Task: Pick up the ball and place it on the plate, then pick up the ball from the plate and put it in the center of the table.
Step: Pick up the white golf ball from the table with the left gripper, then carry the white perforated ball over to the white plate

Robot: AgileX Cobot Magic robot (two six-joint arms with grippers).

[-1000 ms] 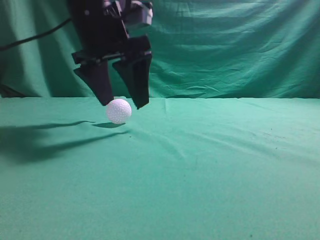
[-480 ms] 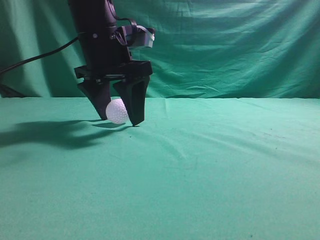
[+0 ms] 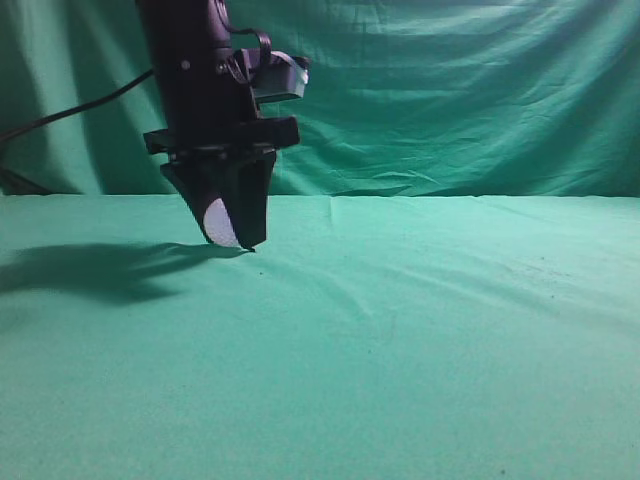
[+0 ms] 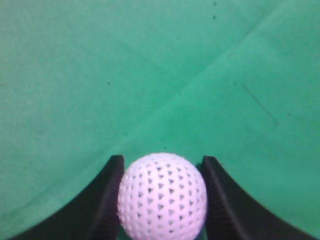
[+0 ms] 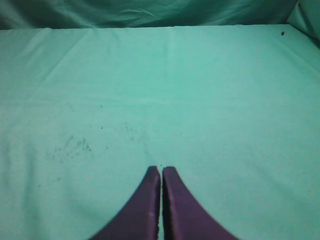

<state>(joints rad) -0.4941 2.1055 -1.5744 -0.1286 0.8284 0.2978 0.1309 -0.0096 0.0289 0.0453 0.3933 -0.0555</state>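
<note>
Left gripper [image 3: 232,235] clamping the ball [image 4: 162,197], fingers [image 4: 102,200] pressing both sides, tips touching or just above the table [image 3: 400,340] at left rear. Ball mostly hidden behind the near finger in exterior view, showing as a white sliver [image 3: 220,222]. Right gripper [image 5: 161,175] hanging over bare cloth, fingers pinched together, holding nothing.

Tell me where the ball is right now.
The ball sits between the fingers of the left pincer, low over the table on the left of the exterior view, in front of the backdrop curtain.
</note>
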